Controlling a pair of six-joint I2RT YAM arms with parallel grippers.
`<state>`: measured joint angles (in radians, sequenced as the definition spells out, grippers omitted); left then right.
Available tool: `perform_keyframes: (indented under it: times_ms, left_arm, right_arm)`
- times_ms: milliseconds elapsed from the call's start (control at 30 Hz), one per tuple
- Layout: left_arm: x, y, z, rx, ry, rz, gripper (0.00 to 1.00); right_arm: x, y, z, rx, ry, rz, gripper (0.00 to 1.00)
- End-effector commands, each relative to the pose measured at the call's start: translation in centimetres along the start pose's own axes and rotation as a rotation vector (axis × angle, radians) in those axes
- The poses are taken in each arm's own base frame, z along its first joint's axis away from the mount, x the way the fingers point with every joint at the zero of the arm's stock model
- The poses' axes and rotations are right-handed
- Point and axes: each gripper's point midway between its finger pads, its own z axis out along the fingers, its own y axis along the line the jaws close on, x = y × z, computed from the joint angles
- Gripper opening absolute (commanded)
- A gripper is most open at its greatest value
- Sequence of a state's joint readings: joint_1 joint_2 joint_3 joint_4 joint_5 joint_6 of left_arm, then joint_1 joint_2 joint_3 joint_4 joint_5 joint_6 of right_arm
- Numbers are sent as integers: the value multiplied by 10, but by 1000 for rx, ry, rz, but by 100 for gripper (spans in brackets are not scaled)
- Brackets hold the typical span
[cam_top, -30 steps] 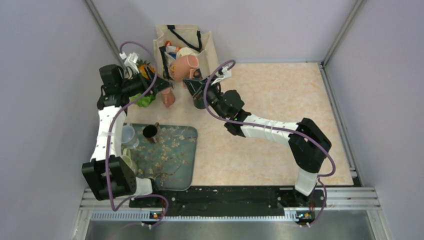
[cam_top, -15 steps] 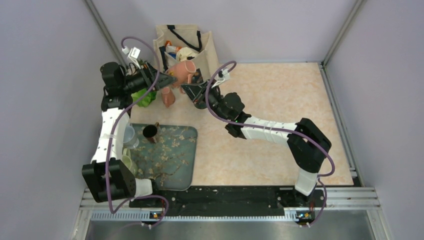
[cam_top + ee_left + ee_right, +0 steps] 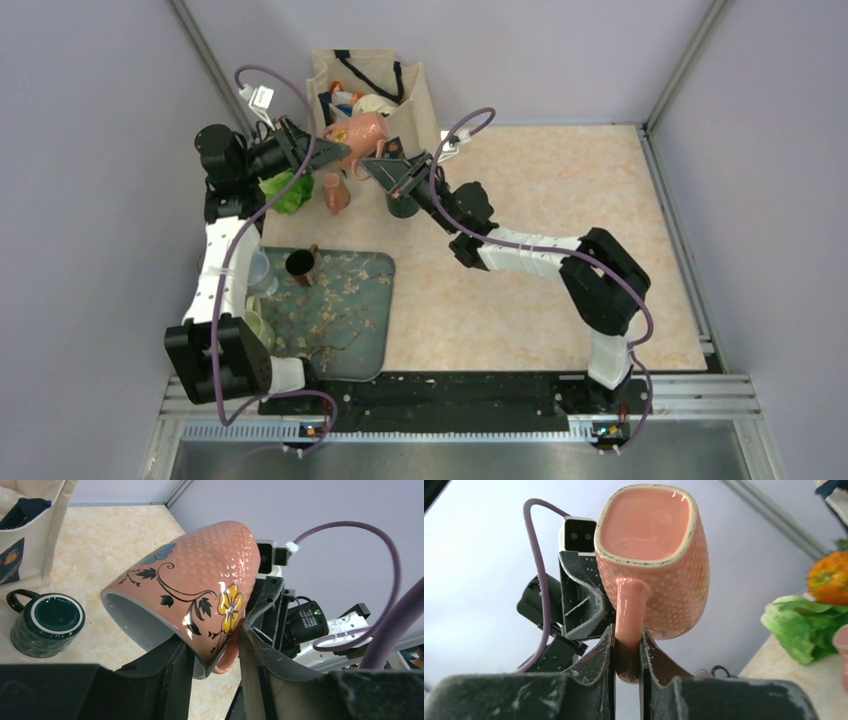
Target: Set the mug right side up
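Observation:
The pink mug (image 3: 358, 132) with flower print hangs in the air in front of the tote bag, held by my right gripper while the left closes on it. In the left wrist view the mug (image 3: 200, 575) is tilted, its mouth facing down and left. My left gripper (image 3: 215, 642) is closing on the mug's wall at the rim, one finger inside and one outside; it also shows in the top view (image 3: 328, 150). In the right wrist view the mug's base (image 3: 646, 522) faces the camera. My right gripper (image 3: 627, 645) is shut on the handle (image 3: 629, 610); it also shows in the top view (image 3: 388, 165).
A beige tote bag (image 3: 420, 95) full of items stands at the back. A dark green mug (image 3: 402, 205) stands upside down under the right gripper. A small pink cup (image 3: 336, 193) and lettuce (image 3: 285, 190) lie left. A floral tray (image 3: 340, 320) bears a dark cup (image 3: 300, 265).
The left gripper has moved up and toward the back with the pink mug between the grippers. The mug has turned, and its mouth now faces left and down.

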<state>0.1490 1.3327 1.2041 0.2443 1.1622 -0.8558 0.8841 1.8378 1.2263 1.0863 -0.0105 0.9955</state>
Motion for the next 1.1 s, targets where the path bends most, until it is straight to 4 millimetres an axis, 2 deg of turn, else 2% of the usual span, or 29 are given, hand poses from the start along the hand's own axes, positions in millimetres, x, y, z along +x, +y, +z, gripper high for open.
perform_keyframes:
  times_ms: [0, 133, 200, 233, 267, 433, 467, 567, 667, 733, 800, 867, 1000, 1067]
  left_arm:
    - [-6, -24, -2, 73, -11, 72, 41]
    - [-7, -24, -2, 75, -16, 74, 36]
    - [-7, -22, -2, 71, -18, 77, 22]
    - [-7, -20, -1, 65, -17, 73, 9]
    - [-8, -17, -1, 55, -17, 68, 1]
    - [-5, 8, -3, -78, -28, 76, 0]
    - [-5, 16, -4, -129, -31, 89, 0]
    - [-7, 43, -12, -294, -27, 159, 0]
    - [-10, 63, -23, -427, -20, 238, 0]
    - [-11, 71, -28, -483, -1, 280, 0]
    - [-7, 78, -33, -542, 62, 327, 0]
    - [11, 91, -36, -632, 204, 398, 0]
    - [82, 97, -42, -690, 590, 549, 0]
    - [112, 96, -53, -690, 740, 592, 0]
  right_arm:
    - [-4, 37, 14, -185, 7, 191, 0]
    - [9, 28, 17, -187, 48, 289, 0]
    - [13, 25, 17, -181, 61, 311, 0]
    - [15, 23, 16, -173, 69, 318, 0]
    - [17, 21, 16, -162, 78, 324, 0]
    - [27, 5, 7, -97, 105, 321, 1]
    - [30, -2, 4, -66, 112, 318, 9]
    - [39, -22, -9, 21, 142, 302, 44]
    - [45, -43, -25, 111, 175, 287, 68]
    - [49, -58, -40, 174, 200, 241, 79]
    - [49, -67, -54, 229, 217, 160, 81]
    - [45, -73, -67, 288, 238, 44, 84]
    - [25, -88, -93, 429, 296, -254, 86]
    - [9, -95, -109, 508, 299, -386, 89]
